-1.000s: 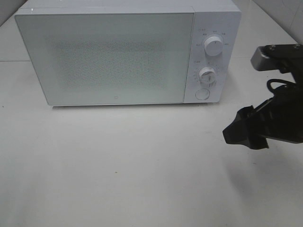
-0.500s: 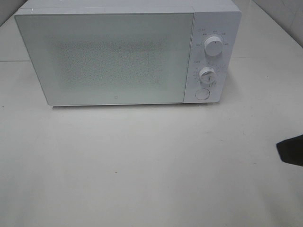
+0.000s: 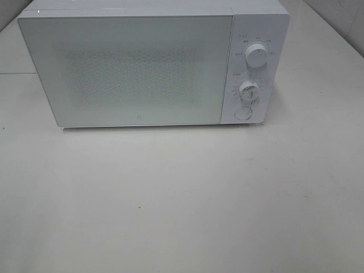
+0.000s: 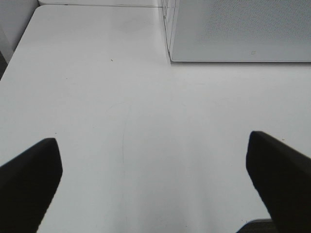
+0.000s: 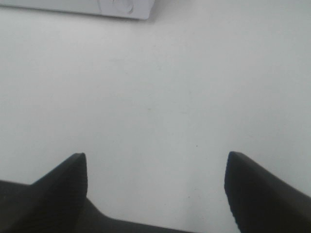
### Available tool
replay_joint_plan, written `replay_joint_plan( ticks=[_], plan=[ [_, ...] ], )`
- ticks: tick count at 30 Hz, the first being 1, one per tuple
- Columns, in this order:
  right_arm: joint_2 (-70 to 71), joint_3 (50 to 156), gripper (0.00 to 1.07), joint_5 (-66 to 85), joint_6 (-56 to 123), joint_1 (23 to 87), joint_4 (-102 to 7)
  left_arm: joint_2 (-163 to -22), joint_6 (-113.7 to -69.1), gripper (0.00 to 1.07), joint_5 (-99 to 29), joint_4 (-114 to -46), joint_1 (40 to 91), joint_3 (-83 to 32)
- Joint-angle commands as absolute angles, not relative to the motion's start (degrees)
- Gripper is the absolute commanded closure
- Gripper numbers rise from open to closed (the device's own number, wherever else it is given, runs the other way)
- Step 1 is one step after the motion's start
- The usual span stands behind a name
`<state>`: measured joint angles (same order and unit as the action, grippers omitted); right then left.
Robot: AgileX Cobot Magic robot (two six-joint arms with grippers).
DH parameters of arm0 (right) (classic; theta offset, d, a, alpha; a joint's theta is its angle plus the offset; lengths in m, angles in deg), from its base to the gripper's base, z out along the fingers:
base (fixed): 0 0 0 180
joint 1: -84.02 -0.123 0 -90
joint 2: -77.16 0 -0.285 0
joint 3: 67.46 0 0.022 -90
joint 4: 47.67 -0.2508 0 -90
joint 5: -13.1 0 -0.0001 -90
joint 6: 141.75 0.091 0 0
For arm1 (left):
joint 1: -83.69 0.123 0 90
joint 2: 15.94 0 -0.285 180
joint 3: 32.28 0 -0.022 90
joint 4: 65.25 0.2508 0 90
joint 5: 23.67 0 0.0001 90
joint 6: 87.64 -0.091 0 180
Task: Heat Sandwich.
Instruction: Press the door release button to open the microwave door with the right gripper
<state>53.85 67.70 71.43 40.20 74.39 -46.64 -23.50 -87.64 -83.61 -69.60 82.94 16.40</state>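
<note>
A white microwave (image 3: 153, 62) stands at the back of the table with its door shut. Two dials (image 3: 257, 56) and a round button (image 3: 243, 113) sit on its right panel. The sandwich is out of view. Neither arm shows in the exterior view. In the left wrist view my left gripper (image 4: 155, 182) is open and empty over bare table, with the microwave's corner (image 4: 233, 34) ahead. In the right wrist view my right gripper (image 5: 155, 187) is open and empty, with the microwave's lower edge (image 5: 121, 7) far ahead.
The white table (image 3: 182, 205) stretches in front of the microwave. A tiled wall rises at the back right (image 3: 341, 17). The table's left edge shows in the left wrist view (image 4: 19, 43).
My right arm has pulled back from beside the microwave's control panel and left the exterior view on the right. The microwave has not moved.
</note>
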Motion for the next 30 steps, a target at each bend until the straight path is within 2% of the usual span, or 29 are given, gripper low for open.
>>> replay_joint_plan(
  ticks=[1,10,30],
  plan=[
    [59.4,65.4,0.32,71.0,39.7,77.4,-45.5,-21.8,-87.6,0.09,-82.9,-69.7,83.1,16.7],
    [71.0,64.4,0.32,71.9,39.4,81.2,-45.3,-21.8,-87.6,0.09,-82.9,-69.7,83.1,16.7],
    [71.2,64.4,0.32,71.9,39.2,81.2,-45.5,-22.2,-87.6,0.09,-82.9,-69.7,83.1,16.7]
  ],
)
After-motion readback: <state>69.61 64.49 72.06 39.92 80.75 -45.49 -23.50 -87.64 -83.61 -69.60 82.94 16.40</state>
